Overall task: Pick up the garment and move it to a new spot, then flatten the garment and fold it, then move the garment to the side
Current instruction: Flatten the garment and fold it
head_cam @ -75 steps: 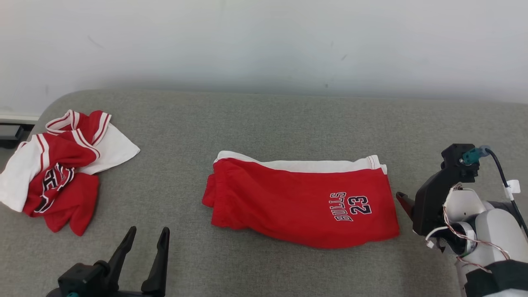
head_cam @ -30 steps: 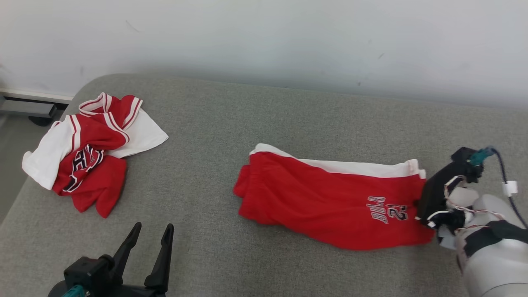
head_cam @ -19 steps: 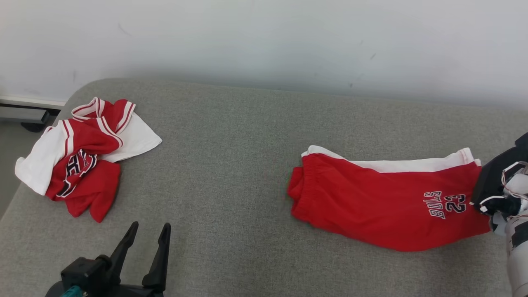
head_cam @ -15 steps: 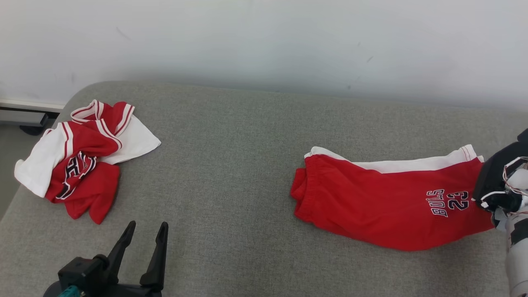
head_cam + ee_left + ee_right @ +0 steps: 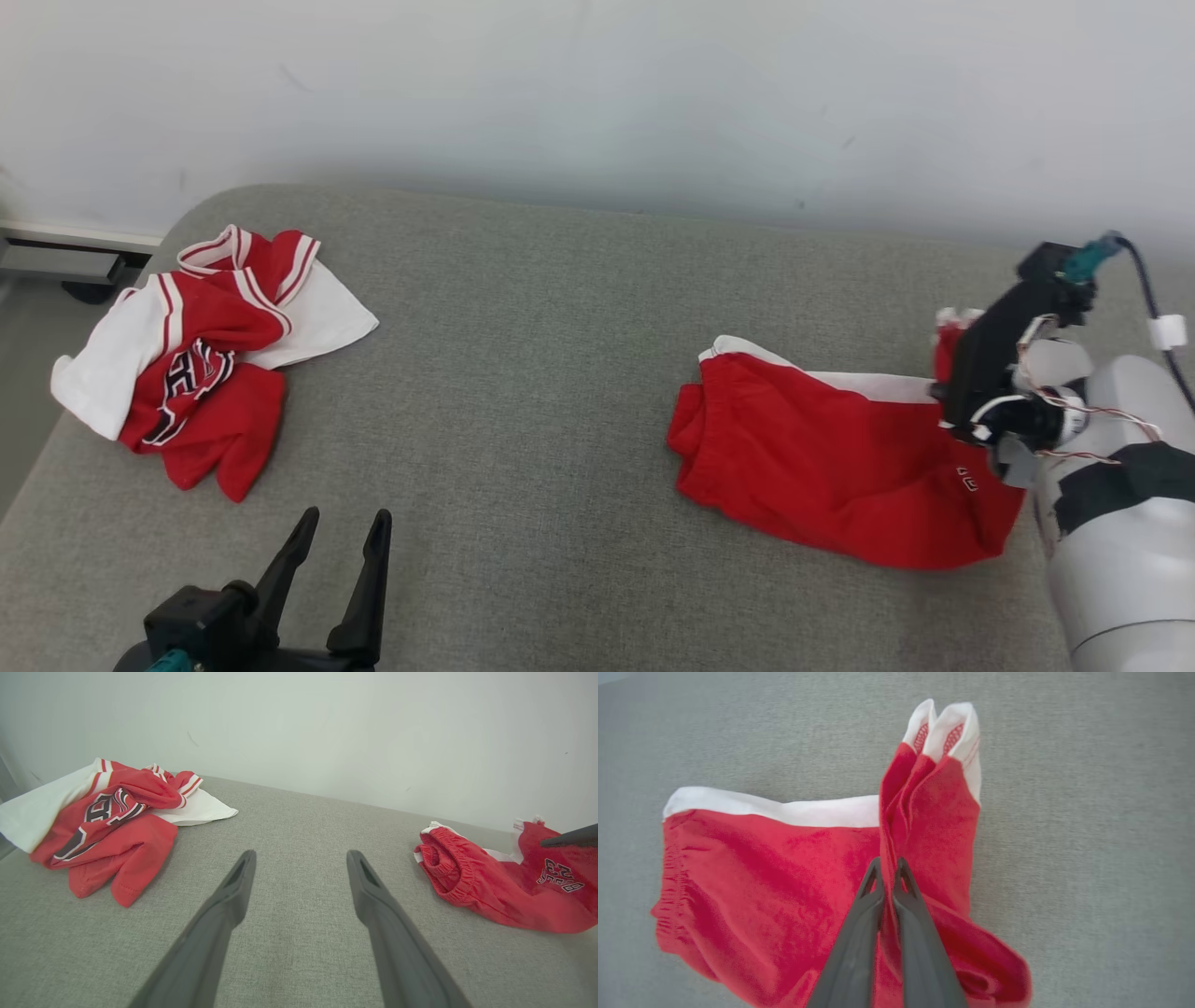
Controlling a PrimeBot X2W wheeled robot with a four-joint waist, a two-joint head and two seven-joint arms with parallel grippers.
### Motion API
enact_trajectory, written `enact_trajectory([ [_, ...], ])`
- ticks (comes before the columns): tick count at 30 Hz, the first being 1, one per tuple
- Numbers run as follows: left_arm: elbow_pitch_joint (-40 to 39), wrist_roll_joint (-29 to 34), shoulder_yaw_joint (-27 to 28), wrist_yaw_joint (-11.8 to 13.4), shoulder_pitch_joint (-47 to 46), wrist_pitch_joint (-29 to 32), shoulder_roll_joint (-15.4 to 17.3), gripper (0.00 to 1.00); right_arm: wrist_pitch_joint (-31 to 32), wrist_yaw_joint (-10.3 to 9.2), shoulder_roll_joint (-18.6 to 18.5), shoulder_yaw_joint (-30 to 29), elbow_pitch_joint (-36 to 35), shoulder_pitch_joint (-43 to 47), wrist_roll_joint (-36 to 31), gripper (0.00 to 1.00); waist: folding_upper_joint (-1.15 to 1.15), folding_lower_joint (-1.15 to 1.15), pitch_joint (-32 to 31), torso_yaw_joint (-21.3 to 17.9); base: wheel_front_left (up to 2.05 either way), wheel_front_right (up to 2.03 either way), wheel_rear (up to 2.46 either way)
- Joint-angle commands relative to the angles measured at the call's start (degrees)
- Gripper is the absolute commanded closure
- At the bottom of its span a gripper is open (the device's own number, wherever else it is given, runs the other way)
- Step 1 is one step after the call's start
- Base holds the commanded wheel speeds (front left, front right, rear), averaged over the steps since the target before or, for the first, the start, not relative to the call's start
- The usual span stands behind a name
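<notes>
Head view: shorts (image 5: pixel 822 467), 3 o'clock end hidden behind the right arm (image 5: pixel 1111 579); print mostly covered, the visible scrap too small to read. From the head, right gripper (image 5: pixel 888 861) fingertips sit behind its own black housing (wrist view has them clamped on red cloth). Base of left gripper (image 5: pixel 346 515) cut at 6 o'clock. Left wrist view: shorts clipped at 3 o'clock, jersey (image 5: pixel 107 826) at 9. Jersey crest crumpled, part folded under. Right wrist view: shorts run off at 6 o'clock.
</notes>
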Motion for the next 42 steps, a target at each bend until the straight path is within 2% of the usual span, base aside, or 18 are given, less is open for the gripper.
enact_trajectory([
  [1,0.3,-0.3,0.0,-0.1,-0.2,-0.2,0.1,0.0,0.4,-0.12,0.1,2.9,-0.5,-0.2,3.2,1.0,0.0,0.0,-0.1,0.5,0.0,0.0,0.0],
  [5,0.6,-0.5,-0.1,-0.3,-0.2,-0.3,0.0,0.0,2.0,-0.12,0.1,13.4,-3.2,1.9,13.9,1.0,0.0,0.0,-0.4,1.3,0.0,0.0,0.0],
  [9,0.6,-0.6,-0.1,-0.2,0.0,-0.3,0.3,0.0,2.6,-0.12,0.0,20.1,-7.0,3.8,20.1,1.0,0.0,0.0,-0.6,1.8,0.0,0.0,0.0],
  [14,0.7,-0.7,-0.4,-0.1,0.0,-0.3,0.2,0.0,1.7,-0.12,0.1,23.9,-9.0,4.8,23.6,1.0,0.0,0.0,-0.9,2.1,0.0,0.0,0.0],
  [19,0.7,-0.6,-0.8,-0.2,0.0,-0.1,0.2,0.0,0.1,-0.12,0.1,25.2,-7.8,4.0,24.6,1.0,0.0,0.0,-1.2,2.4,0.0,0.0,0.0],
  [26,0.9,-0.7,-1.5,-0.4,-0.2,0.2,0.0,0.0,-4.4,-0.12,0.1,27.0,-2.3,1.3,27.2,1.0,0.0,0.0,-1.6,3.0,0.0,0.0,0.0],
  [37,1.3,-0.9,-2.4,-0.9,-0.8,0.1,-0.3,0.0,-13.7,-0.11,0.1,31.3,12.9,-5.1,32.8,1.0,0.0,0.0,-1.4,5.3,0.0,0.0,0.0],
  [38,1.4,-1.0,-2.4,-0.9,-0.8,0.1,-0.3,0.0,-14.5,-0.11,0.1,32.2,13.8,-5.6,33.7,0.53,0.0,0.0,-1.4,5.5,0.0,0.0,0.0],
  [39,1.4,-1.0,-2.5,-0.9,-0.9,0.0,-0.3,0.0,-15.1,-0.11,0.1,33.1,14.7,-6.0,34.8,0.0,0.0,0.0,-1.3,5.6,0.0,0.0,0.0],
  [42,1.4,-1.0,-2.5,-0.8,-1.1,0.0,-0.3,0.0,-15.9,-0.11,0.0,36.4,15.9,-7.1,38.6,0.0,0.0,0.0,-1.1,5.8,0.0,0.0,0.0],
])
